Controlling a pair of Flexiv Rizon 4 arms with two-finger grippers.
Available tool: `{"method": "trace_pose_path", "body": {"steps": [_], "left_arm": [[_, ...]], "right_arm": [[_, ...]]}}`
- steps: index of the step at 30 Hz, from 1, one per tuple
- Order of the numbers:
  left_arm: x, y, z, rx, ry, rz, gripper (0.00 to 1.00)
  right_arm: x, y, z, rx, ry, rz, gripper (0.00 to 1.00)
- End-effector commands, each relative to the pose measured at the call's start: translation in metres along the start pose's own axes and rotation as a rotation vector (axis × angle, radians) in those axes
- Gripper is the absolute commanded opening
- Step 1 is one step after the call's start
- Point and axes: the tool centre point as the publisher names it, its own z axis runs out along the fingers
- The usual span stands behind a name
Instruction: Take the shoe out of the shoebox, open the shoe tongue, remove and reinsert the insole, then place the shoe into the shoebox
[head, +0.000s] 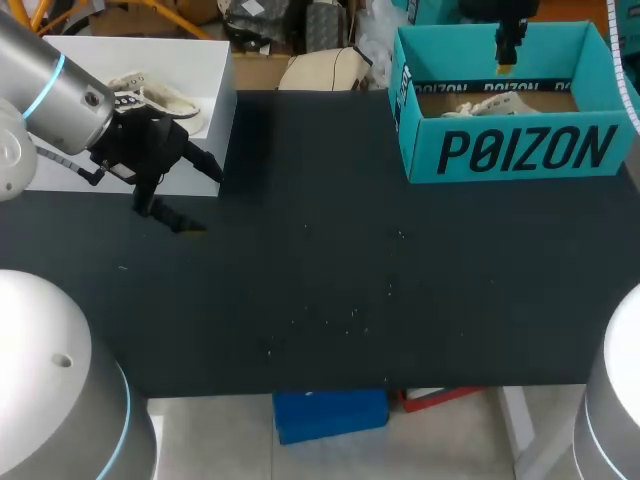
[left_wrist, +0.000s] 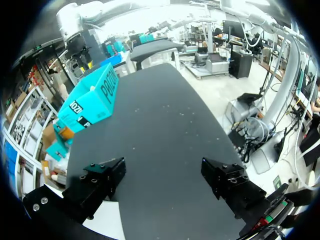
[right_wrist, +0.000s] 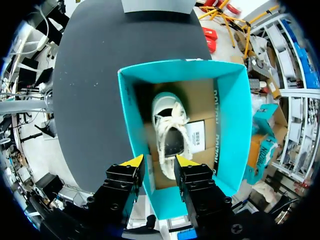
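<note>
Left gripper (head: 208, 200), closest in the head view, sat well above the black table (head: 330, 290), spread wide and empty, well apart from the teal shoebox (head: 510, 150). Right gripper (head: 507, 62) hung over that box.

Left wrist view: box far ahead.

Right wrist view: narrow gap, nothing held. White shoe (right_wrist: 170, 125) lay in the box just ahead, heel nearest, long axis pointing away. Right arm was nearer.

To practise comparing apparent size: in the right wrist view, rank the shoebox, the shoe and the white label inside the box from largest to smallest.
1. shoebox
2. shoe
3. white label
All three lie at much the same depth, so the order is safe.
</note>
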Motion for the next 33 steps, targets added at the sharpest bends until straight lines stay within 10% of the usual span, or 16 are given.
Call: {"method": "trace_pose_path", "body": {"steps": [1, 6, 7, 8, 18, 33], "left_arm": [[0.001, 0.0, 0.001, -0.001, -0.003, 0.001, 1.0], [0.001, 0.0, 0.001, -0.001, -0.003, 0.001, 1.0], [0.001, 0.0, 0.001, -0.001, -0.003, 0.001, 1.0], [0.001, 0.0, 0.001, -0.001, -0.003, 0.001, 1.0], [0.001, 0.0, 0.001, -0.001, -0.003, 0.001, 1.0], [0.001, 0.0, 0.001, -0.001, -0.003, 0.001, 1.0]], "right_arm": [[0.063, 0.01, -0.023, 0.013, -0.084, 0.019, 0.35], [0.099, 0.024, -0.019, 0.004, -0.073, 0.057, 0.44], [0.104, 0.027, -0.018, 0.0, -0.073, 0.065, 0.57], [0.11, 0.03, -0.017, -0.003, -0.073, 0.068, 0.98], [0.145, 0.034, 0.004, -0.043, -0.034, 0.107, 1.0], [0.146, 0.025, 0.014, -0.036, 0.025, -0.011, 1.0]]}}
